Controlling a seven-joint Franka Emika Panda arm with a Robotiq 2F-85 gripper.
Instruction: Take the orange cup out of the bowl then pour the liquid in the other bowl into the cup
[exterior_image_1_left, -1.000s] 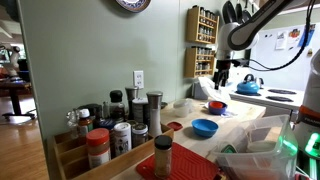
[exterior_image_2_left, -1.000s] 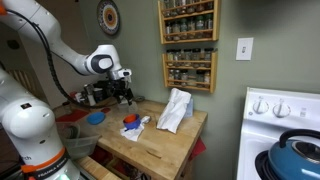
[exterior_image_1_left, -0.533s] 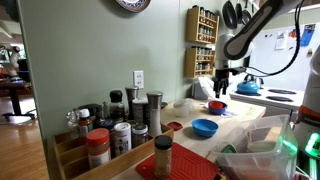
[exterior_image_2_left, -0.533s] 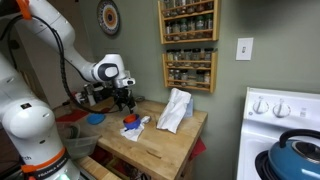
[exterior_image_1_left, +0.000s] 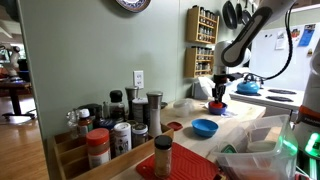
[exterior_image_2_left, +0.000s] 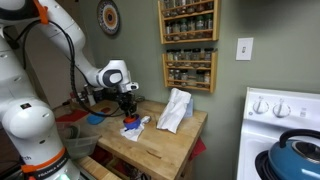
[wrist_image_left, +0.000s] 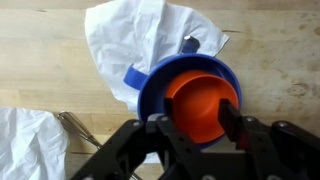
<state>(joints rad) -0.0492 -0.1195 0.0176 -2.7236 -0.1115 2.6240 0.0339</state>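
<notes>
Now, at far left of the wrist view, crumpled white cloth (wrist_image_left: 30, 140) on the wooden counter (wrist_image_left: 40, 60). Rightward, blue bowl (wrist_image_left: 148, 85) lying partly on more cloth, with the orange cup (wrist_image_left: 200, 95) sitting upright inside. Straddling the cup, gripper (wrist_image_left: 195, 125) half narrowed, fingers (wrist_image_left: 232, 118) close at either side; contact impossible to judge. Seen in an exterior view, second blue bowl (exterior_image_1_left: 205, 127) nearby, apart.

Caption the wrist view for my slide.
Gripper flanks the orange cup, which sits inside a blue bowl on crumpled white paper atop a wooden countertop.
</notes>
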